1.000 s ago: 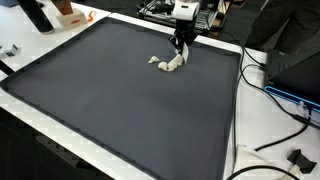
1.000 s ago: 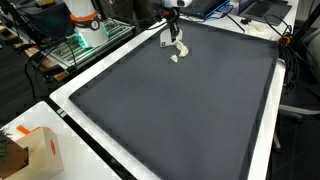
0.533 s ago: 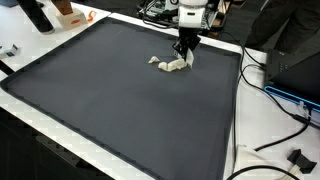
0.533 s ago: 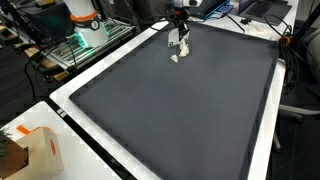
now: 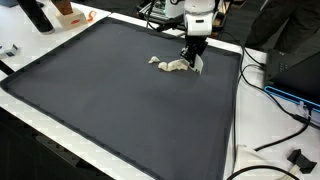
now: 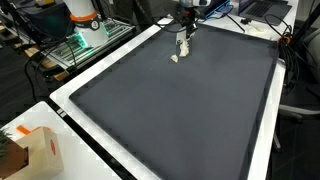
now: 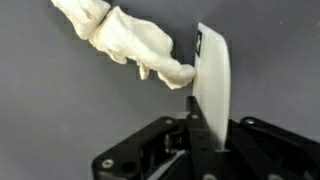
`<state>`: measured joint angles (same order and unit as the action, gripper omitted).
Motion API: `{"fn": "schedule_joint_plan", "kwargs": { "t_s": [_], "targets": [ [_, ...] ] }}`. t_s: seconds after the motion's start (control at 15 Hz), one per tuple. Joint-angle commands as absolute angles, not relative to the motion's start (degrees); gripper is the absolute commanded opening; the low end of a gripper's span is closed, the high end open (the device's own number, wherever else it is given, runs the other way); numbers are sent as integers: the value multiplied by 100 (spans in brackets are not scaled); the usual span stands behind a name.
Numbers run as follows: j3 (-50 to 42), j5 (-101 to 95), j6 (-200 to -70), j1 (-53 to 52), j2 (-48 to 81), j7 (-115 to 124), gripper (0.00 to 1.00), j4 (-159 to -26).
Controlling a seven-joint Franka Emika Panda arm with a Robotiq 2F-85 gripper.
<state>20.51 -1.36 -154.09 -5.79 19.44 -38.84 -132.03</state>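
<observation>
Black-and-white gripper (image 5: pixel 193 66), fingers pressed together on a flat white tool, beside a lumpy cream dough-like strip (image 5: pixel 168 65) trailing toward 9 o'clock over the dark grey mat (image 5: pixel 110 95); so slight a pinch may slip free.

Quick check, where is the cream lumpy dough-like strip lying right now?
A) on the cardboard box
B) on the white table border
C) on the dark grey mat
C: the white crumpled cloth strip lies on the dark grey mat, with one end against the end effector.

Even, bright indoor light, soft shadows; wrist view slightly blurred.
</observation>
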Motion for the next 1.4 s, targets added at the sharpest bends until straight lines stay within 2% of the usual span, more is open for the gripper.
{"fn": "schedule_joint_plan", "kwargs": {
  "t_s": [0.0,0.6,1.33],
  "targets": [
    [2004,-207,-15381,-714,2944,-3916,1,-12720],
    [1753,-290,-15189,-696,2216,-3161,1,-13481],
    [1459,-326,-15545,-622,1442,-2414,1,-14565]
  ]
}}
